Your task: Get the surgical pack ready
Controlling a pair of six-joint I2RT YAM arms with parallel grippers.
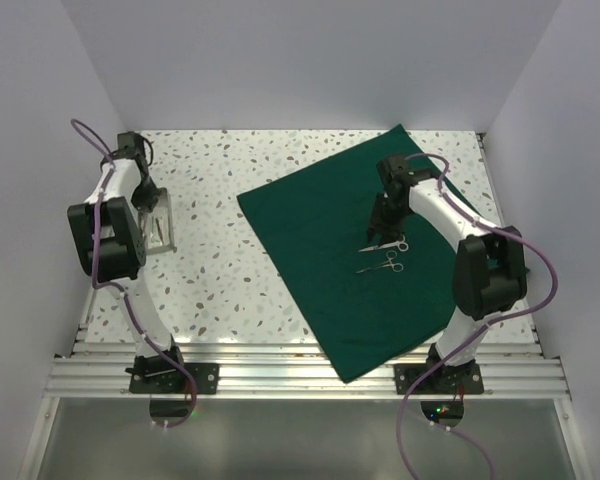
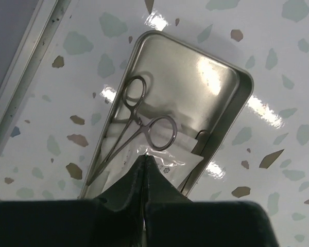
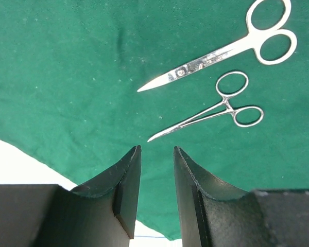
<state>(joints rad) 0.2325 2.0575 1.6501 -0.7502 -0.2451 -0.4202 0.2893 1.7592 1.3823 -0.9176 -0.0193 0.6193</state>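
No legible text, labels, numbers anywhere; faint marks on white packet [image 2: 171,160] unreadable.

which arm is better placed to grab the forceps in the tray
Left. The left gripper is shut right over the steel tray, tips beside the forceps and white packet. The right gripper hangs open over the green drape, by the scissors, far from the tray.

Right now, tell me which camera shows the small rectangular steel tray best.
The left wrist view: the small rectangular steel tray fills it, with silver forceps and a white packet visible inside. The top external view shows the tray small, partly hidden by the left arm. The right wrist view misses it.
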